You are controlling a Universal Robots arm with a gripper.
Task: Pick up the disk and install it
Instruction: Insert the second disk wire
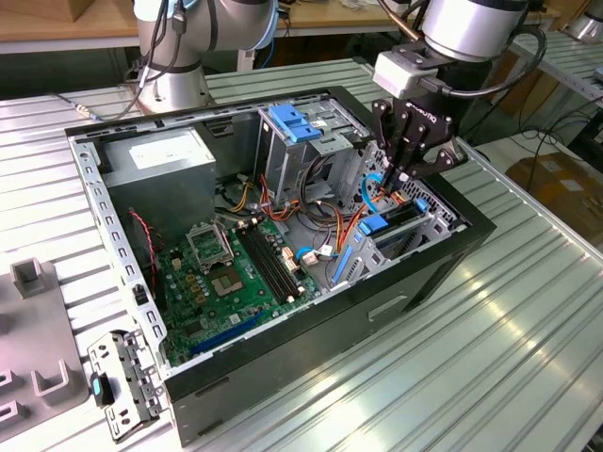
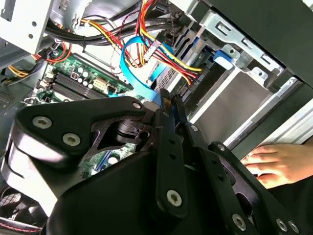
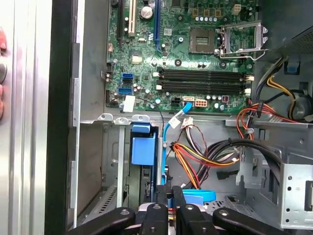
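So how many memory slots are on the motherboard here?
4. The memory slots lie side by side, parallel, on the motherboard next to the CPU socket, and all look empty. In the exterior view they run beside the same socket.

Your end effector point(image 1: 407, 169) hangs among tangled cables point(image 1: 353, 226); the drive cage point(image 1: 311, 141) crowds it, with open room above the motherboard point(image 1: 236, 273).
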